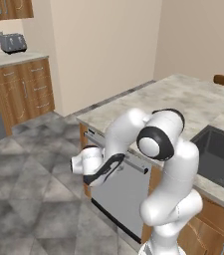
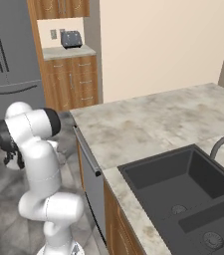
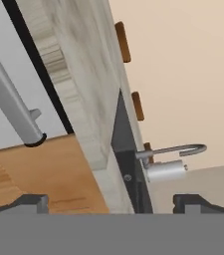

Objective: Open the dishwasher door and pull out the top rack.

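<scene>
The dishwasher door point(image 1: 117, 195) is a silver-grey panel set upright and shut under the island counter. Its long bar handle point(image 1: 131, 160) runs along the top, below a black edge strip point(image 3: 33, 63). The top rack is hidden behind the shut door. My gripper point(image 3: 114, 203) is open, its two dark fingertips far apart with nothing between them. In the hand view the handle point(image 3: 8, 97) slants across the left, clear of the fingers. In the left base view my gripper point(image 1: 99, 173) hangs just in front of the door's upper left part. The door point(image 2: 91, 185) appears edge-on in the right base view.
The marble counter point(image 1: 183, 99) overhangs the door, with a dark sink point(image 2: 183, 184) and curved faucet point(image 3: 175, 150) to the right. Wooden cabinet fronts point(image 3: 39, 172) flank the dishwasher. Open grey tiled floor point(image 1: 29, 189) lies to the left. A toaster point(image 1: 13, 43) sits on the far counter.
</scene>
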